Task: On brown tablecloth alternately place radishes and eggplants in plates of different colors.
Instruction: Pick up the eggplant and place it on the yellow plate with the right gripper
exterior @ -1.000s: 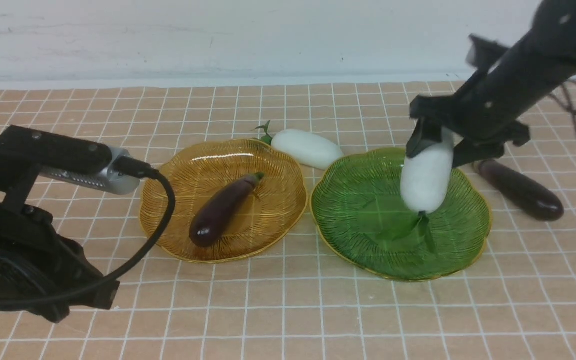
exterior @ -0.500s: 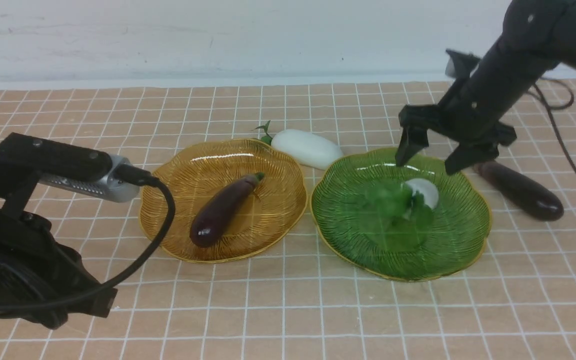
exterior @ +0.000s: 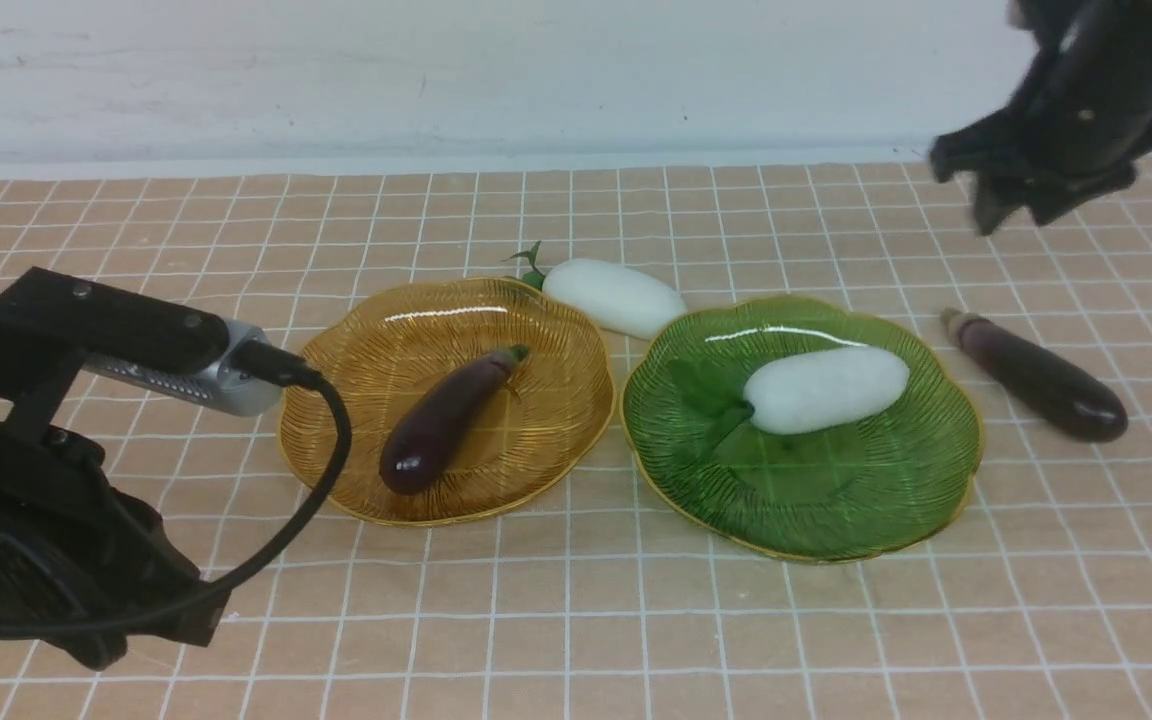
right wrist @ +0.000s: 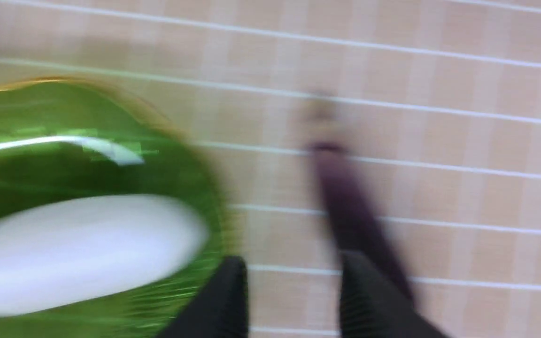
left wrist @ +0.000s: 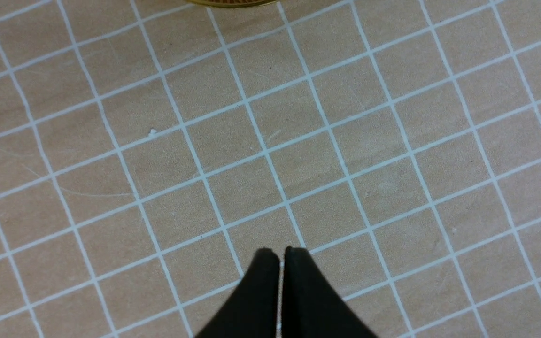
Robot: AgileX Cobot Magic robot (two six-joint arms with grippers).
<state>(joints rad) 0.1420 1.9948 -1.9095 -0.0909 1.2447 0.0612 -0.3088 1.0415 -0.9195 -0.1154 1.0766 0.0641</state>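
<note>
Done: you have one eggplant (exterior: 446,418) lying in the amber plate (exterior: 536,330). One radish (exterior: 824,389) lies on its side in the green plate (exterior: 816,500), leaves toward the amber plate.
Left over: the loose radish (exterior: 614,297) sits on the brown tablecloth (exterior: 576,620) behind the gap between the two plates, just beside the amber rim. The loose eggplant (exterior: 1036,377) lies on the cloth near the green plate's right side, not touching it.
Right tool (exterior: 1006,210): raised above the far right of the worktop, well apart from everything. Its jaws are spread with nothing between them. Its wrist view is blurred but shows the gap.
Left tool (left wrist: 280,253): raised over bare cloth at the near left, tips pressed together, carrying nothing.
Progress: about halfway, by my reading. Each plate holds one vegetable and two remain outside.
Next: the loose eggplant is nearest your right tool, so it looks like the natural pick.
Watch: the glossy, slender eggplant may roll when pinched, so take it across the middle.
</note>
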